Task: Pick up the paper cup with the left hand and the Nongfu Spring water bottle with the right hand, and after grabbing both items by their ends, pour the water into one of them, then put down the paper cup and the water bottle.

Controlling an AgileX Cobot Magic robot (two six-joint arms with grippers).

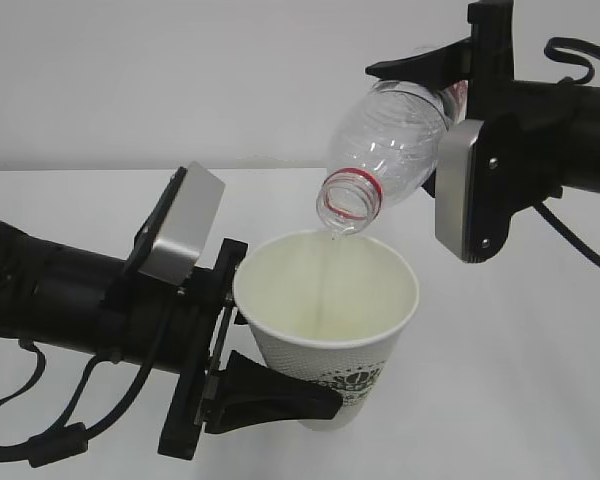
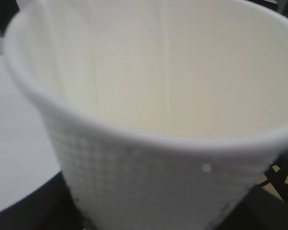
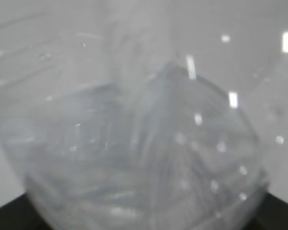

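A plain wall fills the upper part of the exterior view, pale grey-white, smooth and unmarked. It meets a white table along a straight, level line about a third of the way down the picture. The tabletop is matte, and only a faint soft shadow darkens it near the middle. The light is even and diffuse, with no hard edges. In the left wrist view a strip of the same white surface shows at the left edge, blurred. The right wrist view is filled by the clear plastic bottle, with a pale grey backdrop behind it, probably the wall, too blurred to be sure.
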